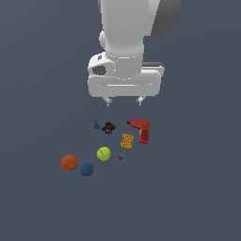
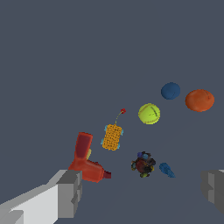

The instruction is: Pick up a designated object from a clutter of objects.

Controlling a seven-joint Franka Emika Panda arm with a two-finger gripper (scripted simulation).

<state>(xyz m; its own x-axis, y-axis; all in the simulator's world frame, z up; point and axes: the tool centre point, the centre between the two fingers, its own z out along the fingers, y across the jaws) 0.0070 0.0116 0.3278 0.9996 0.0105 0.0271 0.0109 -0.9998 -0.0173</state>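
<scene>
The designated object, an orange-red mottled ball (image 1: 69,162) (image 2: 199,100), rests on the floor at the exterior view's left end of the clutter. Beside it are a dark blue ball (image 1: 86,169) (image 2: 170,91) and a yellow-green ball (image 1: 103,153) (image 2: 149,113). An orange-yellow block (image 1: 126,140) (image 2: 112,137), a red power drill (image 1: 141,129) (image 2: 85,159), a dark mixed piece (image 1: 108,127) (image 2: 143,164) and a small blue piece (image 1: 96,125) (image 2: 166,169) lie farther back. My gripper (image 1: 124,100) (image 2: 142,190) hangs open high above the clutter, holding nothing, well away from the orange-red ball.
A tiny red piece on a thin stalk (image 1: 120,157) (image 2: 123,111) lies between the block and the yellow-green ball. The dark grey floor (image 1: 188,197) stretches flat around the group.
</scene>
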